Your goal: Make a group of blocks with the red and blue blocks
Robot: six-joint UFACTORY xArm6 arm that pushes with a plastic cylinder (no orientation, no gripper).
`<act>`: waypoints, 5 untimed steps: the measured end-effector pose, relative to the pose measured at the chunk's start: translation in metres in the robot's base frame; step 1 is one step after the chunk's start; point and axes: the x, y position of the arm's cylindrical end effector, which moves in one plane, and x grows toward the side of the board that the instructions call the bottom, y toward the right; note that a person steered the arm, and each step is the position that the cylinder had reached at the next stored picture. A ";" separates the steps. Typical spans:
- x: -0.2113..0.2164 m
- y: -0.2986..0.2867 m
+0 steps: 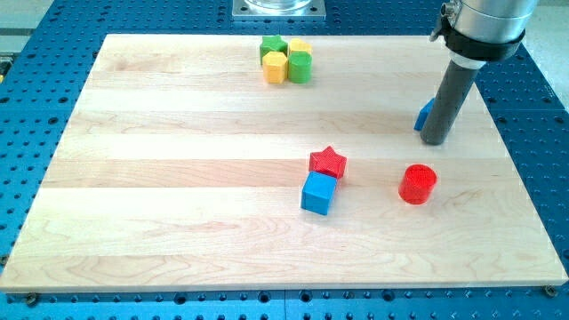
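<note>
A red star block [328, 162] touches a blue cube [318, 193] near the board's middle, the cube just below the star. A red cylinder [417, 184] stands apart to their right. A second blue block [424, 115] is at the view's right, mostly hidden behind my rod, so its shape is unclear. My tip [434, 140] rests on the board right against that blue block, on its right and lower side, above the red cylinder.
Two green and two yellow blocks sit clustered at the view's top centre: green [272, 47], yellow [300, 46], yellow [275, 68], green [300, 68]. The wooden board [178, 178] lies on a blue perforated table.
</note>
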 end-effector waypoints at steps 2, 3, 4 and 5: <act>0.131 0.009; 0.118 -0.080; 0.056 -0.066; 0.063 -0.076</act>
